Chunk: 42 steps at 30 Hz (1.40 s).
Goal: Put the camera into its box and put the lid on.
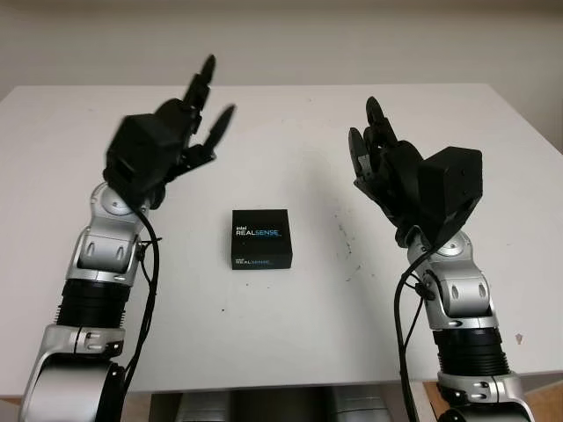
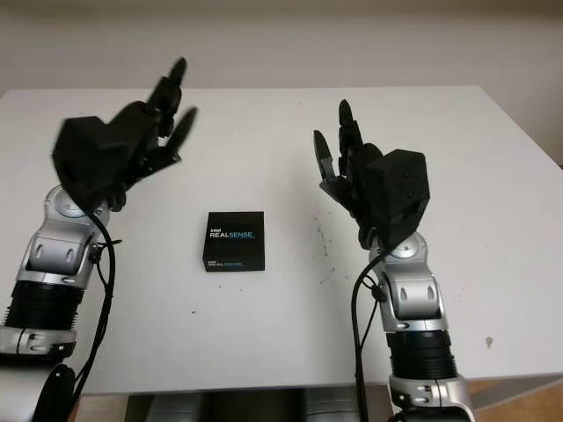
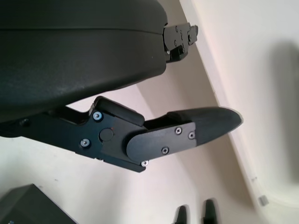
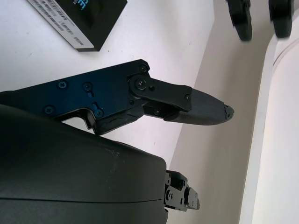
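A small black box (image 1: 261,237) printed "Intel RealSense" sits closed with its lid on at the middle of the white table (image 1: 290,325). A corner of the box (image 3: 28,207) appears in the left wrist view, and the box (image 4: 81,18) also appears in the right wrist view. My left hand (image 1: 189,119) is raised above the table to the left of the box, open and holding nothing. My right hand (image 1: 374,149) is raised to the right of the box, open and holding nothing. Both hands are well apart from the box.
The white table reaches to a pale wall (image 1: 281,35) at the back. Small dark specks (image 1: 347,246) mark the tabletop right of the box. The table's front edge lies just above my arms' bases.
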Each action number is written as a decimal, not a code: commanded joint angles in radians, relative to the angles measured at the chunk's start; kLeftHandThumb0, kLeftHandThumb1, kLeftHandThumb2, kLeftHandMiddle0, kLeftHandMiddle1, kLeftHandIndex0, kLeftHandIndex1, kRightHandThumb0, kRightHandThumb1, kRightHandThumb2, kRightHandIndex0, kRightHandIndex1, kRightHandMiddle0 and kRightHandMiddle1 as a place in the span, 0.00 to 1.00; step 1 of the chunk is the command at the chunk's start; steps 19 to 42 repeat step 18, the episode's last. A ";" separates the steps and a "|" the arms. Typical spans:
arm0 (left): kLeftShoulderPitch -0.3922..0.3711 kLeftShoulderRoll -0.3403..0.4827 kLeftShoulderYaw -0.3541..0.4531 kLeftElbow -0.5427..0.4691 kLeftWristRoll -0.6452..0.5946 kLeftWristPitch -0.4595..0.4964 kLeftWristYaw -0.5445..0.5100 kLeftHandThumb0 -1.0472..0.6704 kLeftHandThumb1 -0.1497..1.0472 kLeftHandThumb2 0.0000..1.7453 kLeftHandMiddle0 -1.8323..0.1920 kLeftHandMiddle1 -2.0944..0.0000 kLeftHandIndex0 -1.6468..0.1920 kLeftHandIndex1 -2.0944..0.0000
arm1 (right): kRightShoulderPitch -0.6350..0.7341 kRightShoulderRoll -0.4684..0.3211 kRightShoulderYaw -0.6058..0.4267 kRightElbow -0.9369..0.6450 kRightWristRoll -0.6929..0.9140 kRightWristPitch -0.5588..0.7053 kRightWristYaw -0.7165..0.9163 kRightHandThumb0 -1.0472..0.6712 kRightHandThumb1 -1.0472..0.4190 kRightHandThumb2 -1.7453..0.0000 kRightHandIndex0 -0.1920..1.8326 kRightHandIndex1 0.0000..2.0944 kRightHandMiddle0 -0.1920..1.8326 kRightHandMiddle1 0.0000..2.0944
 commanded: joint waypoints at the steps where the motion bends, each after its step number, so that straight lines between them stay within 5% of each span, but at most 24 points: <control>1: 0.040 -0.013 0.035 -0.028 -0.039 0.018 0.017 0.15 1.00 0.38 1.00 1.00 1.00 1.00 | -0.026 0.011 0.001 0.013 -0.001 -0.001 -0.011 0.12 0.00 0.64 0.00 0.00 0.00 0.01; 14: 0.127 -0.064 0.087 -0.060 -0.130 -0.033 0.109 0.14 1.00 0.39 1.00 1.00 1.00 1.00 | -0.063 0.033 0.012 0.104 -0.008 -0.048 -0.017 0.11 0.00 0.63 0.00 0.00 0.00 0.00; 42: 0.128 -0.064 0.078 -0.048 -0.134 -0.046 0.112 0.14 1.00 0.40 1.00 1.00 1.00 1.00 | -0.063 0.028 0.012 0.113 -0.014 -0.061 -0.016 0.12 0.00 0.62 0.00 0.00 0.00 0.00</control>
